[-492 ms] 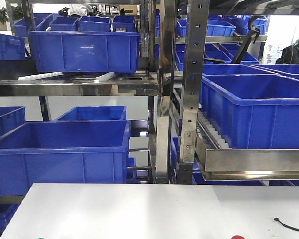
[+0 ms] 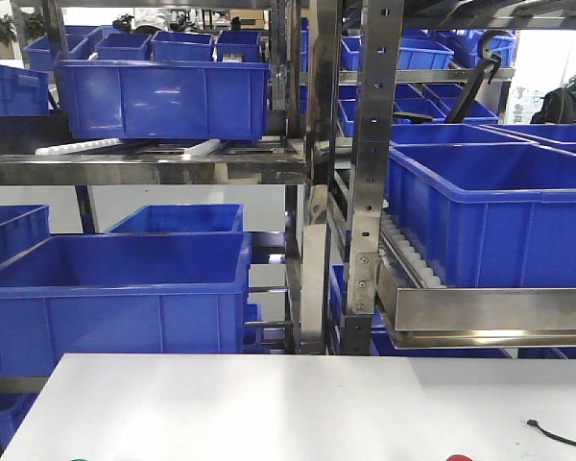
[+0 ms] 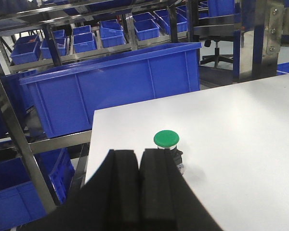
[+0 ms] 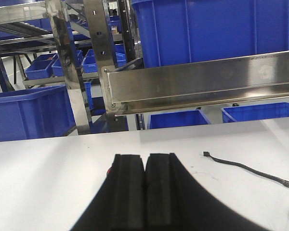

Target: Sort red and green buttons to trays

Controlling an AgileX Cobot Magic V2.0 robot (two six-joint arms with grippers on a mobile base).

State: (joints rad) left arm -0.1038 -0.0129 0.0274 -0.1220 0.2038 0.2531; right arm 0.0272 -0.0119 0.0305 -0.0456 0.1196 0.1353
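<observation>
In the left wrist view the green button stands upright on the white table, near its left edge. My left gripper is shut with nothing in it, and the button stands just beyond its right fingertip. My right gripper is also shut and empty, low over the table. A sliver of the red button peeks out beside its left finger; the rest is hidden. The red cap also shows at the bottom edge of the front view. The trays are out of view.
A thin black cable lies on the table to the right of my right gripper. Steel racks with deep blue bins stand right behind the table's far edge. Another blue bin sits past the table's left side.
</observation>
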